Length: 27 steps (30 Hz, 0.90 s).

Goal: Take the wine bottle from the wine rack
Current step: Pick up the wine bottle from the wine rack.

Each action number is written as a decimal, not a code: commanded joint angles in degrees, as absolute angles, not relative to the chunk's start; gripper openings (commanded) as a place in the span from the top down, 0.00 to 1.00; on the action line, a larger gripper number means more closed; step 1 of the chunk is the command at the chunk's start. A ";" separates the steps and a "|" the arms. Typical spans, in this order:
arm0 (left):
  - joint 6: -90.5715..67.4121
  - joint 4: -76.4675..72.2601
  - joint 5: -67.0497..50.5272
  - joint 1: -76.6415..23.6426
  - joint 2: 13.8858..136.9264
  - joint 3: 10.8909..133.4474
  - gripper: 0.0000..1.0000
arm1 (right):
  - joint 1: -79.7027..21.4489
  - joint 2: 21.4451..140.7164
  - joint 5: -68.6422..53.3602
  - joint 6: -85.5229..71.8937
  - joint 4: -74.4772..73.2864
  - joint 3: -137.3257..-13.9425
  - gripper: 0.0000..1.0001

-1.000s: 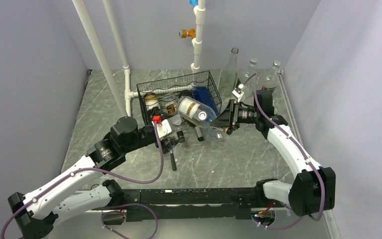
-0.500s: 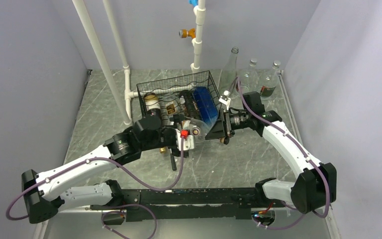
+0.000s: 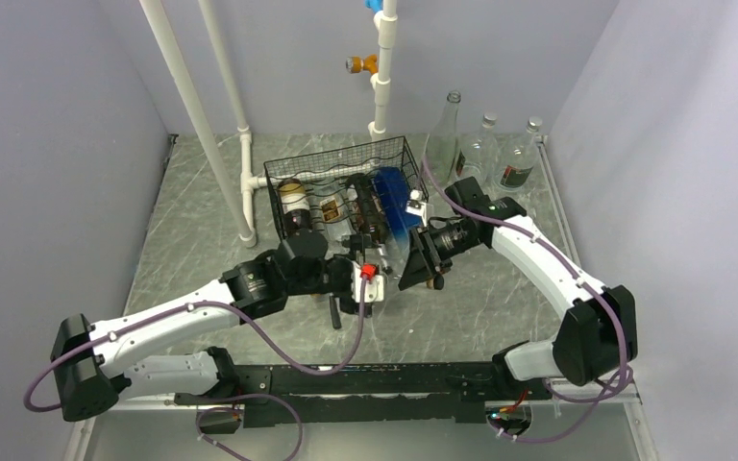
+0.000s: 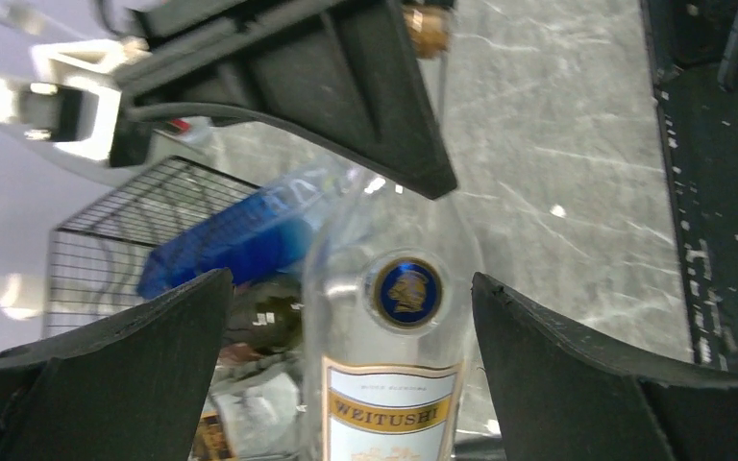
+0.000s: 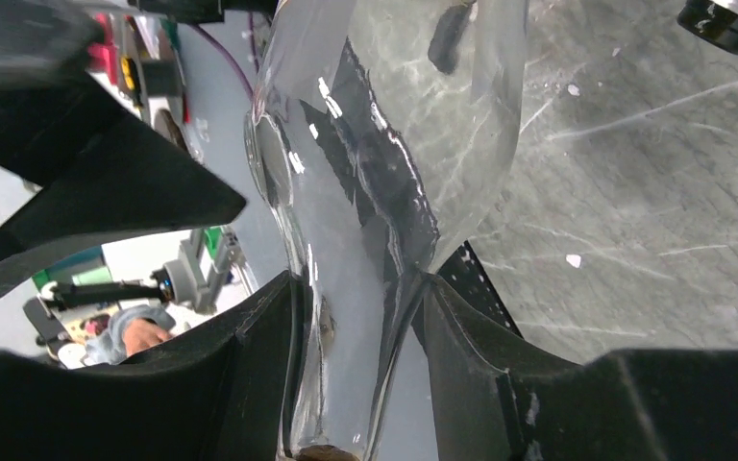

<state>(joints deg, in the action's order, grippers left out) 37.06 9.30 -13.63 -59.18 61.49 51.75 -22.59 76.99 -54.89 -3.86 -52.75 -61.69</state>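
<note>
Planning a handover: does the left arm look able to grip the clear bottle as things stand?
Probably yes: the left gripper is open astride the clear bottle, unobstructed; the right gripper clamps only its neck.

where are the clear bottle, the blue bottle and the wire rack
clear bottle [image 4: 406, 291]: left wrist view, its round badge
blue bottle [image 4: 231, 245]: left wrist view, mid body
wire rack [image 3: 338, 165]: top view, back wall mesh

Marbled table bearing wine rack, bottles
</note>
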 commanded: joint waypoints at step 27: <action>16.54 -19.59 -12.61 -66.57 69.79 37.59 0.01 | -29.44 79.02 -43.18 12.22 -67.22 -74.49 1.00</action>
